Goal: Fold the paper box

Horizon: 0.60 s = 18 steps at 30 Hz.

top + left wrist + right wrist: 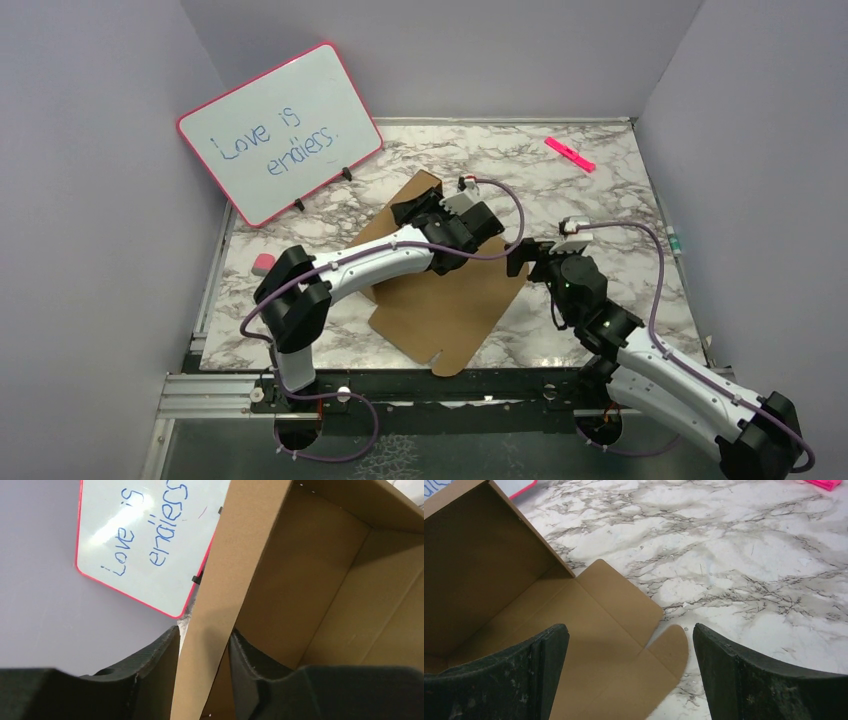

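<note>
On my left wrist feed, the left end effector is closing around a raised side wall of the plain brown cardboard paper box. One black finger stands on each side of that panel, not yet pressing it. The box interior opens to the right of the gripper. The pink-framed whiteboard with blue handwriting stands beyond it to the left.

On the right wrist feed, the right end effector has its fingers spread wide with nothing between them but air. It hangs over the flat, unfolded part of the sheet. A rounded tab lies just ahead of it, between the two fingers, and an upright wall rises ahead and to its left. White-and-grey marbled counter stretches ahead and to the right, with a bright pink marker well ahead.

From overhead, the box sits mid-counter, partly under my left arm. The right end effector is just beside its right edge.
</note>
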Each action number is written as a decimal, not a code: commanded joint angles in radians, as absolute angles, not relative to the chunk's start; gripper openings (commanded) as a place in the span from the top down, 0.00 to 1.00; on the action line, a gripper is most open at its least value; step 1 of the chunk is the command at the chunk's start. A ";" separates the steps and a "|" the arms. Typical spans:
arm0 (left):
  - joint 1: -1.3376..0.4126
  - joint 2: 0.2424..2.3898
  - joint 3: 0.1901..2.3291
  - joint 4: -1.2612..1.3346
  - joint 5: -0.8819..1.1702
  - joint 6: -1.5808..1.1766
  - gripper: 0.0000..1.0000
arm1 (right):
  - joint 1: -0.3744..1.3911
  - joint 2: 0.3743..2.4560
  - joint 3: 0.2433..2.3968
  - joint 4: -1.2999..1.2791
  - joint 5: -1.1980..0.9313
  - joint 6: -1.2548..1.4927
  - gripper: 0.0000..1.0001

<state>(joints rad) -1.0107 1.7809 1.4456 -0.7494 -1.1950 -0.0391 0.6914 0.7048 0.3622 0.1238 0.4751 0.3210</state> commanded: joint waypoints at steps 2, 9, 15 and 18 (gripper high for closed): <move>-0.961 1.765 1.466 -0.760 -1.194 -0.052 0.72 | 0.688 0.655 0.393 0.102 0.505 0.305 0.00; -0.831 1.696 1.454 -0.761 -0.974 -0.110 0.97 | 0.689 0.616 0.492 0.027 0.470 0.259 0.00; -0.675 1.631 1.415 -0.719 -0.675 -0.188 0.98 | 0.688 0.624 0.630 -0.117 0.433 0.230 0.00; -0.588 1.615 1.375 -0.686 -0.530 -0.245 0.98 | 0.688 0.655 0.727 -0.218 0.425 0.226 0.00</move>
